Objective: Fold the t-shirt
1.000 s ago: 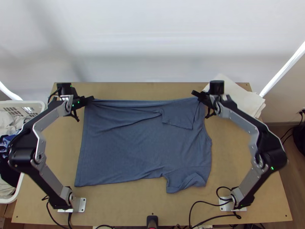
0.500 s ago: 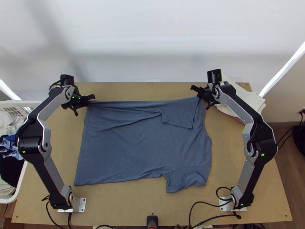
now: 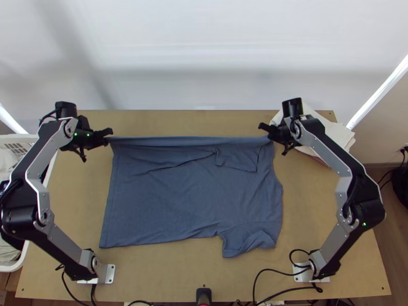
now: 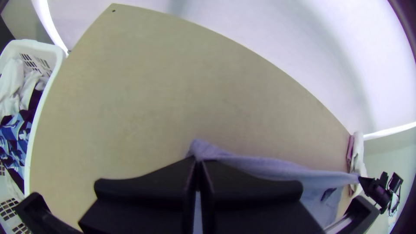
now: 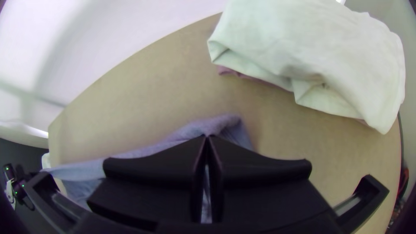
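A blue-grey t-shirt (image 3: 194, 194) lies spread sideways on the table, its far side folded over with a sleeve lying on the body. At its far left corner is my left gripper (image 3: 108, 136), and at its far right corner my right gripper (image 3: 266, 131). The far edge runs taut between them. In the left wrist view, my left gripper (image 4: 198, 162) is shut on a bunched bit of the shirt (image 4: 277, 167). In the right wrist view, my right gripper (image 5: 207, 138) is shut on the other corner of the cloth (image 5: 216, 125).
Folded white cloth (image 3: 326, 130) lies at the table's far right corner, beside the right gripper. A white basket of clothes (image 3: 25, 255) stands off the table's left edge. Bare wood (image 3: 168, 275) runs along the near side, with cables at the near right.
My left gripper has moved left with its corner, and the right gripper slightly right and nearer. The far edge has straightened, and its folded strip covers a little more of the sleeve.
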`<state>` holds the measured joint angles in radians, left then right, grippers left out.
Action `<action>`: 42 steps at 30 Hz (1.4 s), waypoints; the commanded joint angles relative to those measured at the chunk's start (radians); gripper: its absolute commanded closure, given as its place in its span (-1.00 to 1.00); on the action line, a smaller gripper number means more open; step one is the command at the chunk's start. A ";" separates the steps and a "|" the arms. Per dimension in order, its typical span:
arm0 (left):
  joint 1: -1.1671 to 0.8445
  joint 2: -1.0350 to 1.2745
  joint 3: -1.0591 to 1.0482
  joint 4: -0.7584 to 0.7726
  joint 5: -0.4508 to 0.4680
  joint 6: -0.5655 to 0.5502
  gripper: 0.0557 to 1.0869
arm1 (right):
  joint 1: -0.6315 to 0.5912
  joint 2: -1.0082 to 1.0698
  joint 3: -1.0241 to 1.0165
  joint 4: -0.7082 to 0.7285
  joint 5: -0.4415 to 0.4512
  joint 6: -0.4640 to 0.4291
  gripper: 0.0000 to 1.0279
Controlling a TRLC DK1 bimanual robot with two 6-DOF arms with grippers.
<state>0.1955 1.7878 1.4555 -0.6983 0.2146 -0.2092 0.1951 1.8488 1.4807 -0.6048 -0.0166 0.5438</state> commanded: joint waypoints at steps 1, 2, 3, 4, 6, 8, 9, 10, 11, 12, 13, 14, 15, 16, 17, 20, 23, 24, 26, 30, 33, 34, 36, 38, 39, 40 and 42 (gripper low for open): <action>0.021 -0.039 -0.092 -0.009 0.000 0.024 0.92 | 0.006 -0.059 -0.079 -0.007 0.003 -0.021 0.95; 0.024 -0.048 -0.112 -0.007 0.000 0.025 0.92 | 0.009 -0.071 -0.097 -0.006 0.004 -0.021 0.95; 0.025 -0.056 -0.133 -0.006 0.002 0.027 0.92 | 0.012 -0.086 -0.115 -0.001 0.004 -0.021 0.95; 0.025 -0.062 -0.153 -0.004 0.002 0.028 0.92 | 0.013 -0.099 -0.134 0.002 0.003 -0.021 0.95; 0.025 -0.076 -0.196 0.008 0.002 0.031 0.92 | 0.018 -0.120 -0.163 0.005 0.004 -0.021 0.95; 0.024 -0.093 -0.236 0.026 0.002 0.033 0.92 | 0.021 -0.143 -0.195 0.013 0.003 -0.019 0.95; 0.024 -0.099 -0.251 0.031 0.005 0.033 0.92 | 0.023 -0.154 -0.214 0.019 0.004 -0.019 0.95; 0.022 -0.103 -0.265 0.034 0.005 0.033 0.92 | 0.024 -0.165 -0.232 0.027 0.004 -0.021 0.95; 0.021 -0.108 -0.280 0.042 0.005 0.033 0.92 | 0.027 -0.177 -0.250 0.034 0.004 -0.021 0.95; 0.018 -0.113 -0.296 0.048 0.005 0.034 0.92 | 0.027 -0.186 -0.269 0.046 0.004 -0.021 0.95; 0.016 -0.119 -0.311 0.054 0.005 0.033 0.92 | 0.027 -0.195 -0.290 0.060 0.004 -0.021 0.95; 0.013 -0.125 -0.327 0.059 0.005 0.033 0.92 | 0.027 -0.203 -0.310 0.071 0.004 -0.021 0.95; 0.012 -0.133 -0.342 0.060 0.005 0.034 0.92 | 0.027 -0.211 -0.327 0.082 0.004 -0.021 0.95; 0.010 -0.142 -0.356 0.062 0.006 0.034 0.92 | 0.029 -0.221 -0.349 0.099 0.006 -0.022 0.95; 0.007 -0.153 -0.371 0.062 0.009 0.042 0.92 | 0.030 -0.230 -0.370 0.122 0.009 -0.022 0.95; 0.005 -0.220 -0.445 0.099 0.052 0.082 0.92 | 0.030 -0.281 -0.450 0.208 0.009 -0.022 0.91; 0.004 -0.318 -0.517 0.123 0.052 0.100 0.28 | 0.032 -0.329 -0.504 0.224 0.009 -0.013 0.27; 0.004 -0.357 -0.543 0.122 0.052 0.097 -0.16 | 0.033 -0.347 -0.520 0.224 0.007 -0.005 0.05; 0.010 -0.419 -0.584 0.100 0.060 0.099 -0.74 | 0.035 -0.387 -0.548 0.224 0.007 0.001 -0.21; 0.035 -0.470 -0.595 0.042 0.065 0.136 -0.90 | 0.046 -0.527 -0.602 0.180 0.009 0.012 -0.51; 0.094 -0.479 -0.578 0.014 0.063 0.160 -0.90 | 0.050 -0.665 -0.651 0.100 0.007 0.056 -0.77; 0.111 -0.484 -0.575 0.011 0.063 0.169 -0.90 | 0.064 -0.686 -0.646 0.033 0.007 0.071 -0.83; 0.137 -0.499 -0.560 -0.013 0.063 0.191 -0.90 | 0.079 -0.726 -0.649 -0.081 0.007 0.094 -0.91; 0.147 -0.522 -0.547 -0.043 0.065 0.214 -0.90 | 0.079 -0.772 -0.675 -0.158 -0.037 0.122 -0.89; 0.147 -0.531 -0.541 -0.056 0.065 0.217 -0.90 | 0.075 -0.786 -0.695 -0.181 -0.106 0.130 -0.87; 0.148 -0.539 -0.534 -0.069 0.063 0.215 -0.90 | 0.060 -0.797 -0.706 -0.214 -0.160 0.134 -0.86; 0.150 -0.556 -0.523 -0.087 0.063 0.218 -0.90 | 0.069 -0.801 -0.708 -0.332 -0.221 0.165 -0.87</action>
<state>0.3378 1.2671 0.8997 -0.7567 0.2733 -0.0181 0.2615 1.0634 0.8093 -0.8413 -0.1795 0.6537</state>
